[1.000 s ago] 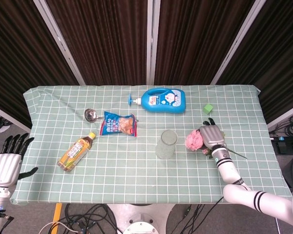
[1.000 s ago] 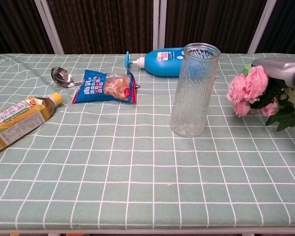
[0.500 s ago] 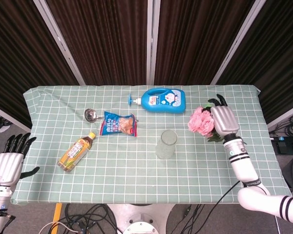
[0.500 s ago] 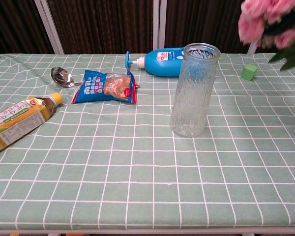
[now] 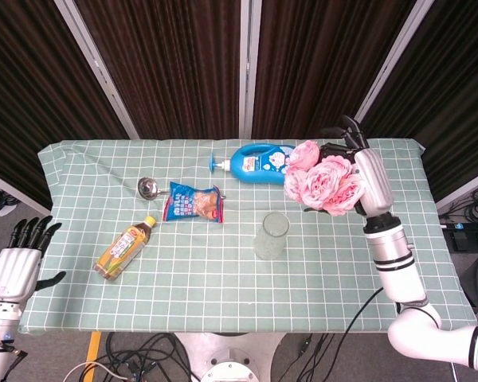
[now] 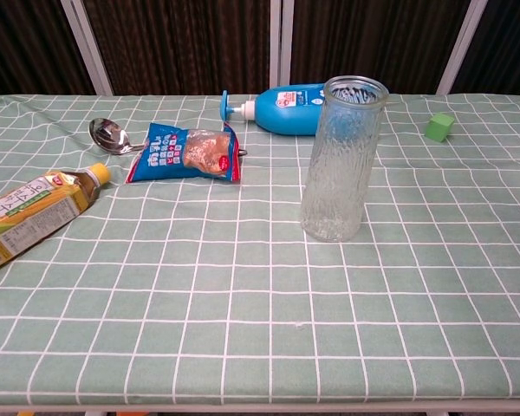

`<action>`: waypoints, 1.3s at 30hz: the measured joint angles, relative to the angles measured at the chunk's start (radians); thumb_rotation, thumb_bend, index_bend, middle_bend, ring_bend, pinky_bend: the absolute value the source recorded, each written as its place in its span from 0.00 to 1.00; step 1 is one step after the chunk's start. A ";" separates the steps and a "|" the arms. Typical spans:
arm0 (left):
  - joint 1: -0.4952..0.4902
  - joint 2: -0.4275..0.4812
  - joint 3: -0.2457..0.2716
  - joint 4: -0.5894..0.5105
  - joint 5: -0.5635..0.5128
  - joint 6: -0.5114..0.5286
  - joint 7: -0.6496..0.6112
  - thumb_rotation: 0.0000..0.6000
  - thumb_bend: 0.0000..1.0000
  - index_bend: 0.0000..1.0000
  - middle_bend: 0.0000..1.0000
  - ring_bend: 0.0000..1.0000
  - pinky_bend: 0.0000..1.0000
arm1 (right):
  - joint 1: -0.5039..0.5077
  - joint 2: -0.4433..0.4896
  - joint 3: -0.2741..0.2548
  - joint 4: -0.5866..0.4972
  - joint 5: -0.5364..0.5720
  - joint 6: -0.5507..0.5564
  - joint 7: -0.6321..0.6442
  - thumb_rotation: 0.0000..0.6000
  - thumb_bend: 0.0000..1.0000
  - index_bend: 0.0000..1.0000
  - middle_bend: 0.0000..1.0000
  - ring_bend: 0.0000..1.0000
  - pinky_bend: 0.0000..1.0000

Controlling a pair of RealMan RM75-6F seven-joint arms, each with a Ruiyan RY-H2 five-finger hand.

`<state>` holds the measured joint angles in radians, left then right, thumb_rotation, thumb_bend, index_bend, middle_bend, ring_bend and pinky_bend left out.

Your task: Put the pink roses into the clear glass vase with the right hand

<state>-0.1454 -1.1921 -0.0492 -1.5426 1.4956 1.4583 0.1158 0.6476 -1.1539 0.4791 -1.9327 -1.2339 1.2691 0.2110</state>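
In the head view my right hand (image 5: 370, 179) grips the bunch of pink roses (image 5: 323, 181) and holds it high in the air, up and to the right of the clear glass vase (image 5: 271, 235). The vase (image 6: 341, 158) stands upright and empty near the middle of the table. Neither the roses nor the right hand show in the chest view. My left hand (image 5: 17, 263) hangs open off the table's left edge, holding nothing.
A blue pump bottle (image 5: 264, 163) lies at the back, a small green cube (image 6: 438, 126) at the back right. A snack bag (image 5: 193, 202), a spoon (image 5: 148, 188) and a tea bottle (image 5: 123, 250) lie to the left of the vase on the checked cloth (image 6: 260, 303).
My right hand has lifted the roses off the table at the right, raising them and carrying them left toward the vase. They have risen out of the chest view.
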 measured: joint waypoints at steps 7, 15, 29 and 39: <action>0.002 0.002 -0.004 0.011 -0.017 -0.006 -0.013 1.00 0.03 0.13 0.05 0.02 0.05 | 0.014 -0.097 0.014 0.011 -0.087 0.058 0.122 1.00 0.13 0.73 0.59 0.21 0.06; 0.003 -0.003 -0.005 0.027 -0.023 -0.009 -0.026 1.00 0.03 0.13 0.05 0.02 0.05 | 0.038 -0.186 0.008 0.041 -0.064 0.044 0.249 1.00 0.12 0.73 0.59 0.21 0.06; 0.011 -0.002 -0.008 0.046 -0.027 0.002 -0.049 1.00 0.03 0.13 0.05 0.02 0.05 | 0.054 -0.249 -0.016 0.121 -0.051 -0.019 0.372 1.00 0.10 0.73 0.58 0.21 0.06; 0.016 0.001 -0.011 0.062 -0.026 0.012 -0.072 1.00 0.03 0.13 0.05 0.02 0.05 | 0.066 -0.293 -0.045 0.232 -0.090 -0.060 0.506 1.00 0.06 0.73 0.56 0.19 0.06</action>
<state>-0.1290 -1.1906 -0.0602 -1.4807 1.4693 1.4699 0.0438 0.7137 -1.4468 0.4340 -1.7004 -1.3241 1.2090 0.7166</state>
